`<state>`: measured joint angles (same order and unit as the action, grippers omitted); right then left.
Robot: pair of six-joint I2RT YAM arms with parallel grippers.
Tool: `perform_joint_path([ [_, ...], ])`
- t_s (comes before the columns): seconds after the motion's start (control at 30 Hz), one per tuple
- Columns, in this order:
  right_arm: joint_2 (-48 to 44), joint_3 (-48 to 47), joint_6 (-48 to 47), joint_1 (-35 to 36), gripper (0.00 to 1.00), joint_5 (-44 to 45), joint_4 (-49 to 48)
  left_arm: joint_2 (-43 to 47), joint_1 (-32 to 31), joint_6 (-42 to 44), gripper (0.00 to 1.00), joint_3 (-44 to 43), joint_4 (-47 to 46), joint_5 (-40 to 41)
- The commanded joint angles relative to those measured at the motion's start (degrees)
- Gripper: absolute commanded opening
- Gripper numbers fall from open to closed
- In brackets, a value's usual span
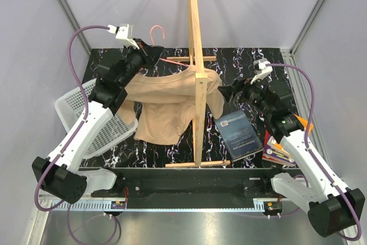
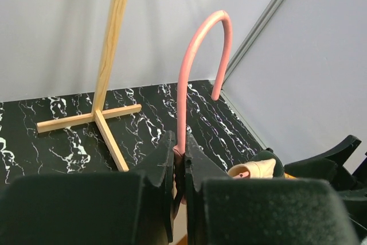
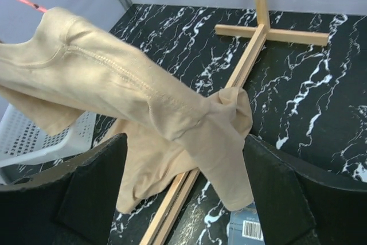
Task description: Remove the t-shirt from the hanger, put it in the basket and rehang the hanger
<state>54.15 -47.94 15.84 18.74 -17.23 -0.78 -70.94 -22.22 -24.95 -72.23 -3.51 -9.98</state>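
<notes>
Clamped tight in the left end effector (image 2: 179,162), the hanger (image 2: 192,55) stands hook-up over the left half of the table's far edge. Its t-shirt (image 1: 166,107) stretches left to right, one sleeve hanging between the right end effector's (image 3: 186,159) wide-spread fingers. Beyond lie the black marbled table (image 1: 229,61) and grey walls (image 1: 258,4).

t-shirt (image 1: 166,104) hangs on the hanger (image 2: 183,84) by the stand (image 1: 199,84), basket (image 1: 74,104) left, books (image 1: 239,135) right.

the black marbled table (image 1: 241,61) carries a wooden stand (image 1: 198,163), a blue book (image 1: 238,135) and colourful books (image 1: 275,152).
</notes>
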Motion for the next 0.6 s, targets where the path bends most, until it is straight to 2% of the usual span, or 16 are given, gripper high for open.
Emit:
perform_joint_path([
  [0.0,0.07,0.04,-2.65,0.24,0.83,3.18,-6.34,2.47,0.33,0.08,0.00,-0.81,-4.66,-2.49],
  [0.03,1.21,0.22,-2.48,0.24,0.79,0.13,-7.21,2.38,0.33,-0.45,0.00,-0.64,-5.62,-3.11],
  [0.07,1.74,0.48,-2.56,0.24,0.63,-2.08,-9.92,1.95,0.33,-0.97,0.00,-0.64,-6.33,-3.90],
  [0.1,2.27,1.70,-2.65,0.24,0.56,-4.19,-11.86,1.77,0.33,-2.11,0.00,-0.64,-6.94,-5.91],
  [0.17,3.33,3.11,-2.48,0.33,0.45,-7.90,-16.51,0.72,0.33,-3.08,0.00,-0.90,-8.27,-7.68],
  [0.3,3.51,3.82,-2.83,0.24,0.33,-7.20,-16.72,0.01,0.33,-3.97,0.00,-1.34,-8.62,-9.01],
  [0.47,1.84,5.31,-4.58,0.33,0.34,-3.95,-15.13,0.01,0.33,-3.88,0.00,-1.34,-8.44,-8.48],
  [0.5,1.57,5.84,-4.85,0.24,0.37,-3.16,-14.96,0.10,0.33,-3.97,0.00,-1.34,-8.45,-8.57],
  [0.53,1.05,6.19,-4.94,0.24,0.49,-2.20,-14.96,0.10,0.33,-4.05,0.00,-1.25,-8.62,-8.65],
  [0.57,0.78,6.46,-5.37,0.24,0.52,-2.19,-15.13,0.01,0.33,-4.23,0.00,-1.25,-8.71,-8.83],
])
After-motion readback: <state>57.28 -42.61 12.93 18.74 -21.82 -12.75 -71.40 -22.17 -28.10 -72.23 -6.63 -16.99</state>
